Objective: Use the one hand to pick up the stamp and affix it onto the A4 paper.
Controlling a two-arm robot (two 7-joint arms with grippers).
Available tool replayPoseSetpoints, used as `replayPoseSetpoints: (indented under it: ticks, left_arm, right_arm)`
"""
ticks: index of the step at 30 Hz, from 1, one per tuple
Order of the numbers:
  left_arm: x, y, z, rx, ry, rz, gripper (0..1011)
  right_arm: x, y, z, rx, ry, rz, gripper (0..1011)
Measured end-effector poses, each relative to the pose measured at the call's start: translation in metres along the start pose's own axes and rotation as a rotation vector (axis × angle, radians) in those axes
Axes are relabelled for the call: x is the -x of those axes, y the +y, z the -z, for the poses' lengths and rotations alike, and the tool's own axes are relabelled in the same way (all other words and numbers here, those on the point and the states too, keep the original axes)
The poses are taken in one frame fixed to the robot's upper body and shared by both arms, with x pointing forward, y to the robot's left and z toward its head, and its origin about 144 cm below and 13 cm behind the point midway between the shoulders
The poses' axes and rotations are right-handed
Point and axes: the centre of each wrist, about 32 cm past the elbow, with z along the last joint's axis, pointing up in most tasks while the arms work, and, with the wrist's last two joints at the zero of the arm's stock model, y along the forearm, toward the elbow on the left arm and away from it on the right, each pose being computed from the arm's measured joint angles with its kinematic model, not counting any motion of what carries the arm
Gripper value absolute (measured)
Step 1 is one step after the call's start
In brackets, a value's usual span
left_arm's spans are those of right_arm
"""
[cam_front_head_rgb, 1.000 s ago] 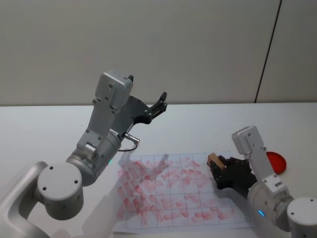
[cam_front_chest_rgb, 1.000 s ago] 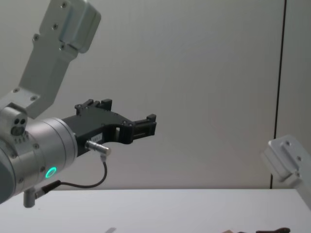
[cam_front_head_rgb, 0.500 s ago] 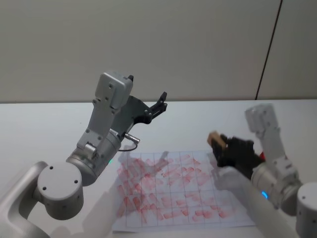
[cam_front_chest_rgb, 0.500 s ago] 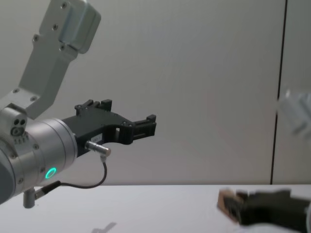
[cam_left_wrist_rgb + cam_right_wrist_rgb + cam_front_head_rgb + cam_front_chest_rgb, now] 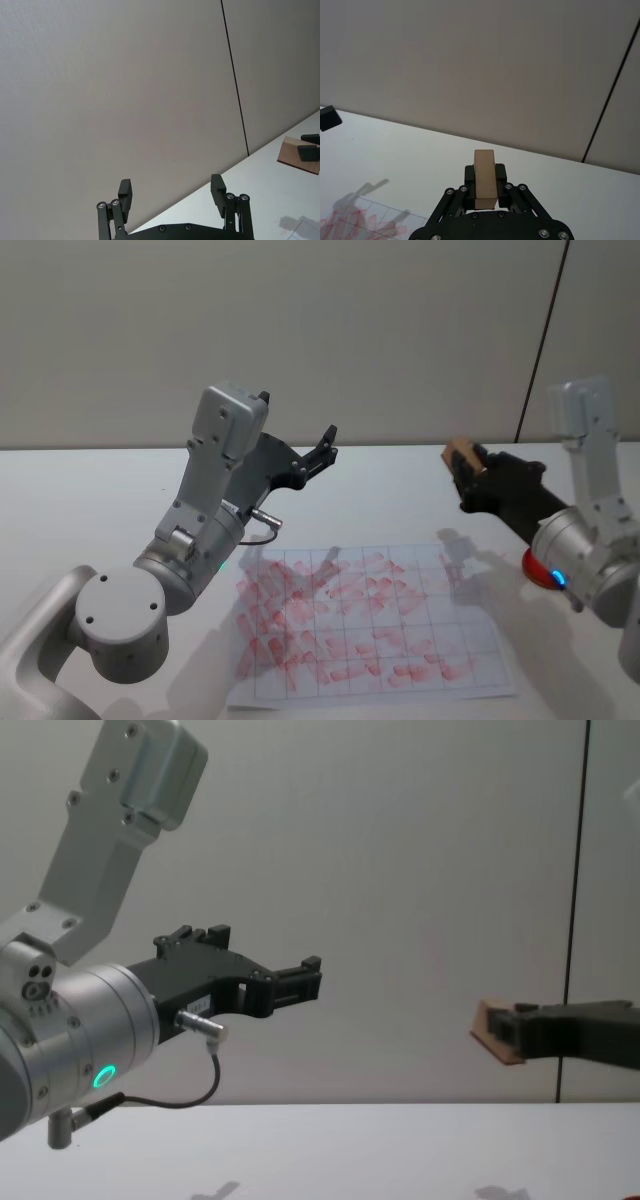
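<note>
The black right gripper has lifted well clear of the red-smudged white A4 paper sheet, fingers clamped on the small light-brown wooden stamp (looks like another press is done). Left gripper hangs open, idle.

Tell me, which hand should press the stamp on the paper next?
The right hand, probably: it's already shut on the stamp, lifted beyond the paper. The left hand hangs open and empty.
</note>
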Motion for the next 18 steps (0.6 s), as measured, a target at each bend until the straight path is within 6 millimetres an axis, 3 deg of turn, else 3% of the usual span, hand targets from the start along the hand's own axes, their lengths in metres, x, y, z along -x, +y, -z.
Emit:
replayPoseSetpoints:
  ticks: [7,18]
  left_arm:
    - [0.000,0.000,0.000,0.000,0.000,0.000,1002]
    - [0.000,0.000,0.000,0.000,0.000,0.000,1001]
  right_arm:
    - [-0.009,-0.005,-0.003,0.046,0.005,0.062,225]
    - [-0.023,-0.017,0.012,0.151,0.001,0.146,225]
